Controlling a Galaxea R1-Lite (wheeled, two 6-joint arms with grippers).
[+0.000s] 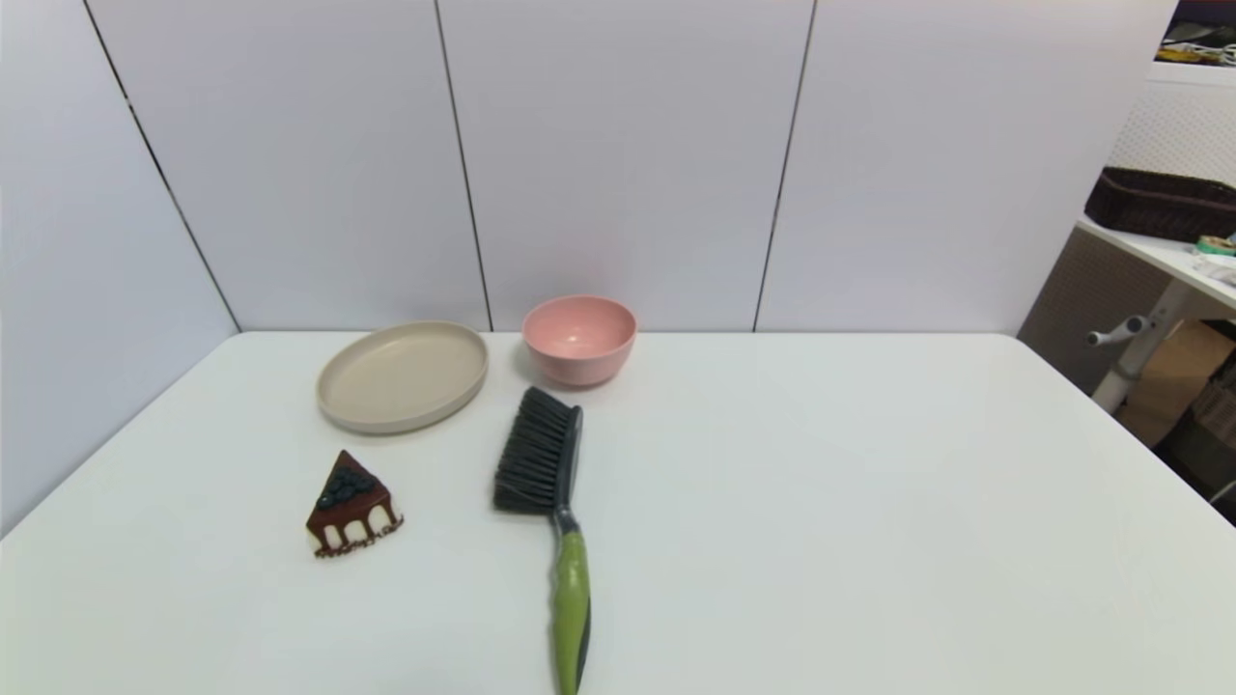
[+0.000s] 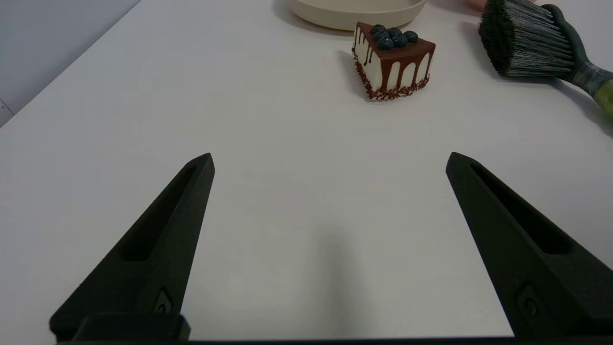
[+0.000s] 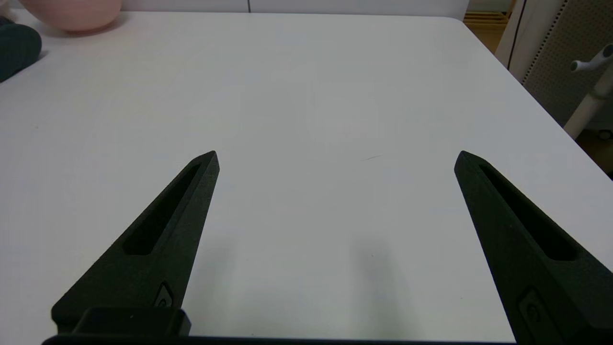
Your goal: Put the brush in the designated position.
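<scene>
Brush [image 1: 552, 502]: lay on the table [image 1: 869, 483] near its middle, long axis running from the robot toward the pink bowl [image 1: 579, 338], bristles at the far end, handle nearest the robot.
Left gripper [image 2: 330, 160]: fingers spread wide, holding nothing; brush lay ahead and toward the robot's right, past the cake slice [image 2: 392, 60].
Right gripper [image 3: 335, 158]: fingers wide apart, empty, over bare table.
Nearer arm: hard to judge; neither showed in the head view.
View difference: only the head view showed most of the handle; the right wrist view caught just a dark edge, seemingly the brush head.

The brush [image 1: 555, 512] handle ran off the head view's edge at 6 o'clock. Both arms sat outside that view. The bowl [image 3: 72, 14] was cropped in the right wrist view.
</scene>
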